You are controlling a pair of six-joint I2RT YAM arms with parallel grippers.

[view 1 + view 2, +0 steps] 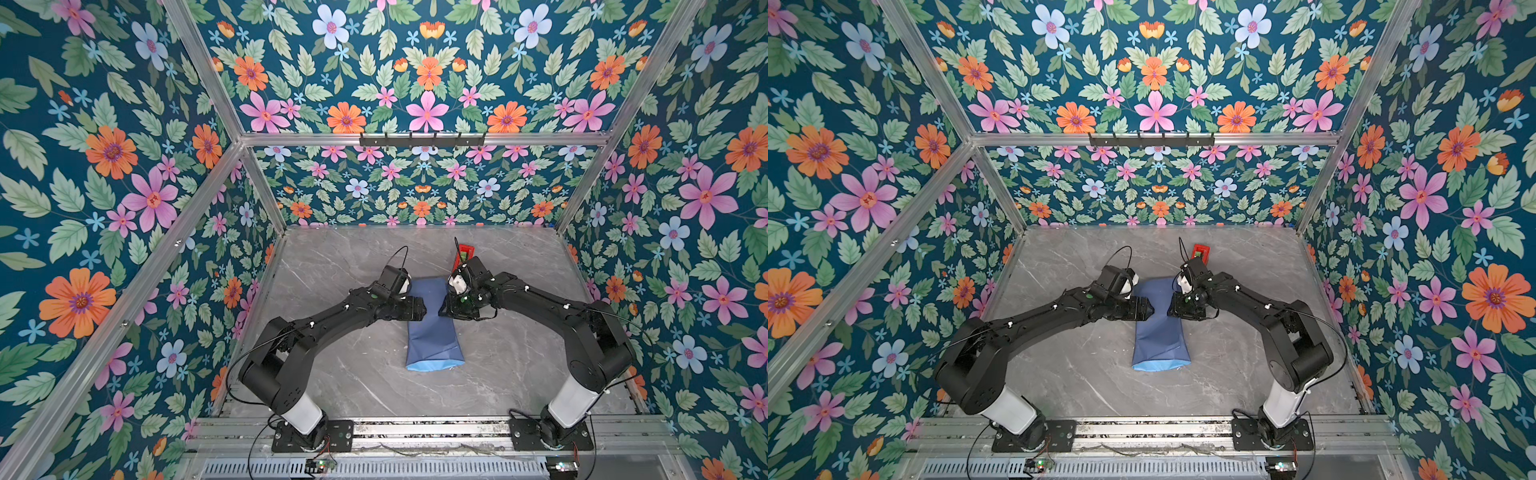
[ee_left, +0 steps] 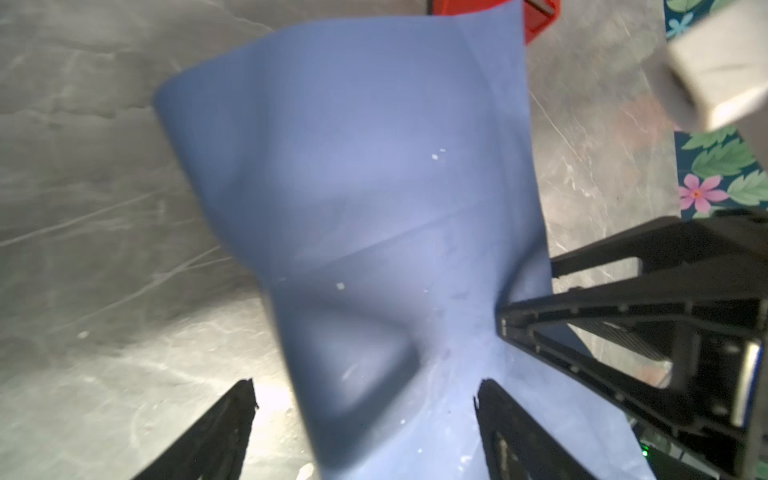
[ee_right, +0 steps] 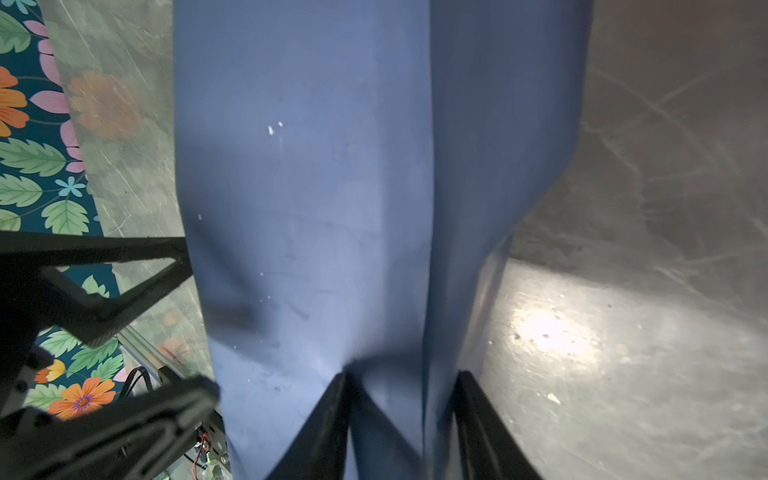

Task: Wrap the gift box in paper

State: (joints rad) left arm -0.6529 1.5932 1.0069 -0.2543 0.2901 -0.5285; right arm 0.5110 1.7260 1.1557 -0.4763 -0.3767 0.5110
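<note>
Nearest the camera head, the aluminium rail (image 1: 432,428) runs along the table's front edge, with both arm bases bolted to it. From the base on the left, the left arm (image 1: 324,320) reaches inward. The left gripper (image 1: 420,309) sits at the left edge of the paper (image 1: 432,336), nearer its far end than its near end. In the left wrist view its fingers (image 2: 226,428) stand wide apart, one over the bare grey marble-look table (image 1: 332,270) and the other over the paper, with nothing clamped between them.

The paper lies mid-table as a long bundle running from near to far. It is folded over with the slate-blue face outward, and a strip of the sky-blue face shows at the near end. It narrows to a waist between the two grippers. The gift box shows in no view.

The right gripper (image 1: 445,309) meets the paper's right edge opposite the left gripper, their tips near but apart. In the right wrist view its fingers (image 3: 328,419) stand fairly narrow with a raised fold of paper between them, and the sheet puckers at one fingertip. Whether the fold is actually clamped cannot be told.

Behind the right wrist, a red tape dispenser (image 1: 464,253) stands on the table just beyond the paper's far end, partly hidden.
</note>
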